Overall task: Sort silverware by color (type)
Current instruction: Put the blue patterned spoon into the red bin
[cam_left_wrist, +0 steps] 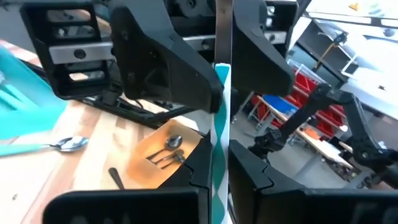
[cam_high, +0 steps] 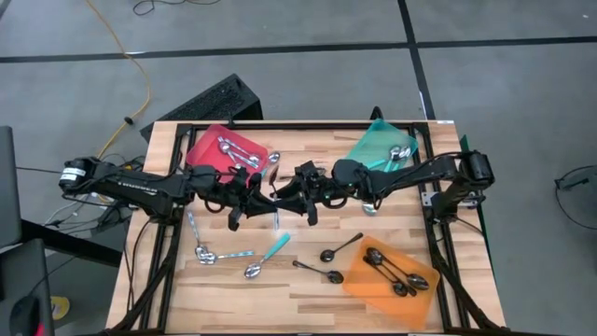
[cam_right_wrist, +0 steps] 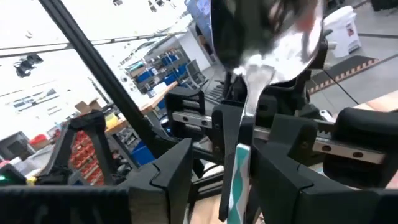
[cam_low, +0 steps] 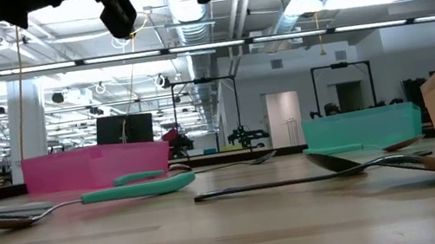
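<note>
Spoon (cam_right_wrist: 249,118) with a teal-blue handle hangs over the middle of the table (cam_high: 308,299), pinched tight by the left gripper (cam_left_wrist: 221,155). The right gripper (cam_right_wrist: 227,180) has its fingers spread, one on each side of that same spoon. Two black spoons (cam_high: 340,247) lie on the bare wood, and about three more lie in the orange tray (cam_high: 359,280).

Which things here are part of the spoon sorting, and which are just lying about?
Job: teal-handled silver spoon held by left gripper, open right gripper around it; loose black spoons; translucent red tray, teal tray, orange tray.
Lying about: black box, yellow cable.
</note>
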